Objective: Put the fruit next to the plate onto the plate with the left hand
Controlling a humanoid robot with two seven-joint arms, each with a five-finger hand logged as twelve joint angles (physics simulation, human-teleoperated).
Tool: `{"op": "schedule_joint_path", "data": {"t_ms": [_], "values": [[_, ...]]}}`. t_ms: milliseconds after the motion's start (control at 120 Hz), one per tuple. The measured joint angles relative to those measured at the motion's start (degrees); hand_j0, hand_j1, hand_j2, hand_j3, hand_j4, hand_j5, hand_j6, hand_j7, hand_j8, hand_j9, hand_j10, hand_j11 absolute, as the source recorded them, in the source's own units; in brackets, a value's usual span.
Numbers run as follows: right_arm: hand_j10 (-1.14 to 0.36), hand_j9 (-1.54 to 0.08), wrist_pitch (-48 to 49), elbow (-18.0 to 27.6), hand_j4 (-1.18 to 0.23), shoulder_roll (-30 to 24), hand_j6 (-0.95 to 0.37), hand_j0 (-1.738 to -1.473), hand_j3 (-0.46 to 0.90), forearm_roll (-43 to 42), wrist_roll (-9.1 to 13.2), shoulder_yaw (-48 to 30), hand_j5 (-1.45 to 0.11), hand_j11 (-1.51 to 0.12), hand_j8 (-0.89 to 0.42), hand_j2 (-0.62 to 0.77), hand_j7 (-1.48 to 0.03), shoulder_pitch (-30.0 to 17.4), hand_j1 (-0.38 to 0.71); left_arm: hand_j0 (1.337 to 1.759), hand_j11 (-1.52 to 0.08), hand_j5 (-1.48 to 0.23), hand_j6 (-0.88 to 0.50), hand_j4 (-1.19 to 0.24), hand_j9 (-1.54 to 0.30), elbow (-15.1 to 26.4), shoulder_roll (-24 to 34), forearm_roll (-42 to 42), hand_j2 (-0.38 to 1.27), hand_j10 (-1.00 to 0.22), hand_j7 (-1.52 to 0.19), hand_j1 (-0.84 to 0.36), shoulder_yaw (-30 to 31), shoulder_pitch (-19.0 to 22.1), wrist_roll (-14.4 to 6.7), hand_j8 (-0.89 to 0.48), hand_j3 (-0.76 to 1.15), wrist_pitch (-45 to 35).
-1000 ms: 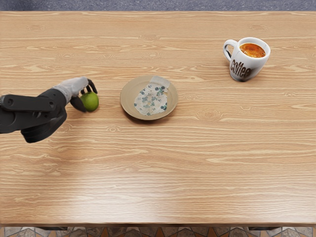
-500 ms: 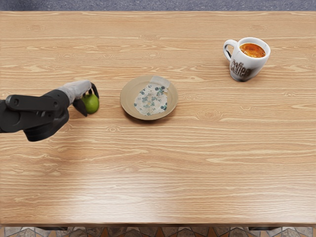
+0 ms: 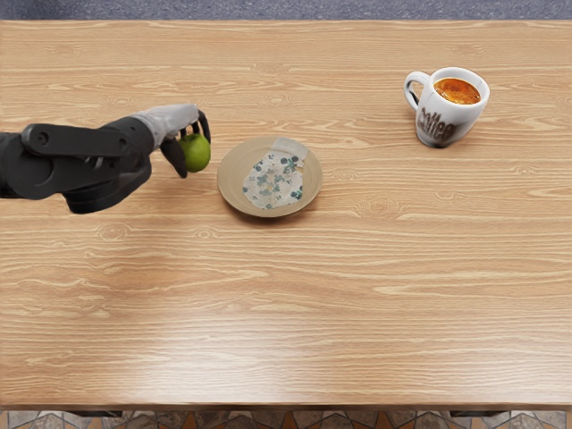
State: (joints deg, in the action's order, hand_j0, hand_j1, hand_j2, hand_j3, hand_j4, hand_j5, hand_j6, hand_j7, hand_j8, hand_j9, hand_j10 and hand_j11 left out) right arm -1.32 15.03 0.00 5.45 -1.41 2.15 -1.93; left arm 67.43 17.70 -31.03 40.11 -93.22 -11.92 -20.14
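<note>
A green round fruit [image 3: 196, 152] is held in my left hand [image 3: 186, 139], whose fingers are curled around it. The hand and fruit are raised off the table, just left of the plate. My left arm enters from the left edge. The plate [image 3: 234, 183] is a tan dish with a speckled white and blue centre, lying near the middle of the table with nothing on it. The right arm does not show.
A white mug [image 3: 443, 111] lettered "Coffee", filled with an orange-brown drink, stands at the back right. The wooden table [image 3: 357, 295] stretches wide around the plate.
My left hand has lifted the fruit off the table and carried it up and to the right, closer to the plate's left rim.
</note>
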Motion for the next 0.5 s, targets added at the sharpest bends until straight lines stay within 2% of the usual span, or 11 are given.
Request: {"op": "schedule_joint_path", "data": {"t_ms": [67,83,233,500], "values": [[-0.03,-0.04,0.00,0.00,-0.03,0.00,-0.03,-1.658,0.00,0.00,0.00,0.01,-0.04,-0.04,-0.03,-0.01,-0.04,0.00,-0.31,1.653,-0.93,-0.89,-0.35,-0.50,-0.93,-0.04,-1.96,0.24,0.33,-0.66,-0.92,-0.23,-0.10,-1.63,-0.02,-0.49,0.00,0.22],[-0.03,-0.04,0.00,0.00,-0.03,0.00,-0.03,-1.658,0.00,0.00,0.00,0.01,-0.04,-0.04,-0.03,-0.01,-0.04,0.00,-0.31,1.652,-0.93,-0.89,-0.36,-0.50,-0.93,-0.05,-2.60,0.28,0.24,-0.66,-0.92,-0.21,-0.14,-2.15,-0.02,-0.49,0.00,0.27],[-0.03,-0.04,0.00,0.00,-0.03,0.00,-0.03,-1.658,0.00,0.00,0.00,0.01,-0.04,-0.04,-0.03,-0.01,-0.04,0.00,-0.31,1.653,-0.93,-0.89,-0.39,-0.53,-0.93,-0.01,-7.16,1.23,0.27,-0.67,-0.91,-0.20,-0.37,-5.25,-0.50,-0.52,0.00,0.60],[-0.03,-0.04,0.00,0.00,-0.03,0.00,-0.03,-1.658,0.00,0.00,0.00,0.01,-0.04,-0.04,-0.03,-0.01,-0.04,0.00,-0.31,1.653,-0.93,-0.90,-0.41,-0.53,-0.93,0.24,-12.25,4.85,0.26,-0.66,-0.92,-0.18,-0.79,-4.85,-0.70,-0.54,0.00,2.46]]}}
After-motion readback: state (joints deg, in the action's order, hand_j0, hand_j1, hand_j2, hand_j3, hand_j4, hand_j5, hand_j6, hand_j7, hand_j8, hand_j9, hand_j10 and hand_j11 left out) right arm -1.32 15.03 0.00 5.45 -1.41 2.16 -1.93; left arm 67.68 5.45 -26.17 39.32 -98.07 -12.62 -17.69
